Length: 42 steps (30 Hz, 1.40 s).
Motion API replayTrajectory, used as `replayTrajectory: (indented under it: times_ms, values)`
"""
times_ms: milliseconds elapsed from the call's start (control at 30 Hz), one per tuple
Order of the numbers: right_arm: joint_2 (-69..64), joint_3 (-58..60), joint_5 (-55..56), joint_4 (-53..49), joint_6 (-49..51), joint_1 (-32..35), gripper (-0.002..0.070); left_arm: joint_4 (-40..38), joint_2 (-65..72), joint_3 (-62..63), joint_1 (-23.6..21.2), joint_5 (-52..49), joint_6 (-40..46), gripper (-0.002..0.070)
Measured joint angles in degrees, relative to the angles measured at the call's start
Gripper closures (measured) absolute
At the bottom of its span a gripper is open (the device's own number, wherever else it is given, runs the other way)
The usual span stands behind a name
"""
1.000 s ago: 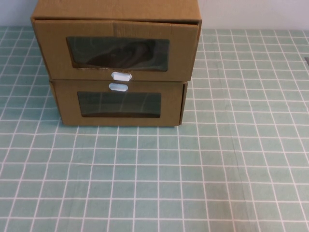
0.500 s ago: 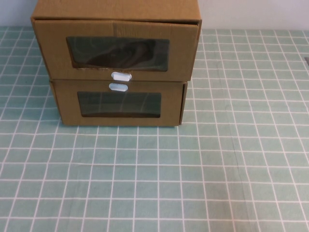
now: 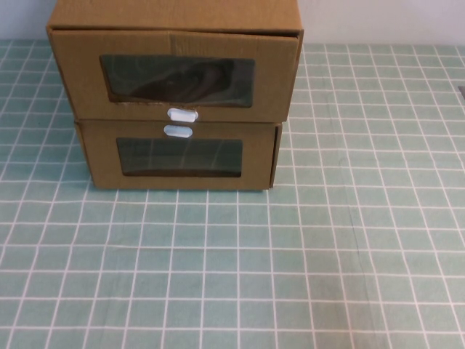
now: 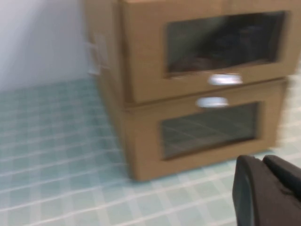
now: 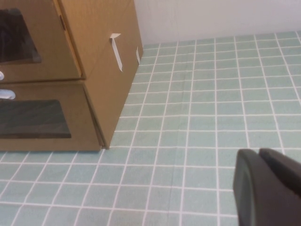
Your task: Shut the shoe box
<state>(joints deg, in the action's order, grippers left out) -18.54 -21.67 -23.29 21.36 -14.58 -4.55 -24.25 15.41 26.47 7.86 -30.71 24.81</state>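
Observation:
The shoe box (image 3: 174, 73) is the upper of two stacked brown cardboard boxes, with a clear window and a white pull tab (image 3: 182, 114) under it. Its drawer front stands a little forward of the shell. It also shows in the left wrist view as the upper box (image 4: 202, 47) and in the right wrist view at the edge (image 5: 33, 42). Neither arm appears in the high view. My left gripper (image 4: 263, 162) is shut and empty, low over the mat in front of the boxes. My right gripper (image 5: 259, 155) is shut and empty, off to the boxes' right.
The lower cardboard box (image 3: 178, 156) has its white tab (image 3: 178, 131) above its window. Both stand at the back left of a green mat with a white grid (image 3: 290, 262). A pale wall (image 5: 211, 19) rises behind.

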Motion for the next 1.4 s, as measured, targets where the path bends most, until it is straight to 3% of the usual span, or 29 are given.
replayTrajectory:
  times_ms: [233,367,733,1400]
  values:
    - [0.0,0.0,0.0,0.0,0.0,0.0,0.069,14.3,-8.4,-13.6,0.0,11.7,-13.8,0.068]
    - [0.0,0.0,0.0,0.0,0.0,0.0,0.069,17.9,-14.2,-21.7,0.0,15.9,-18.8,0.068]
    - [0.0,0.0,0.0,0.1,0.0,0.0,0.069,19.2,-15.9,-27.9,1.1,9.0,-20.3,0.068]
    - [0.0,0.0,0.0,0.1,0.0,0.0,0.069,19.3,-15.9,-27.9,2.8,8.9,-20.4,0.068]
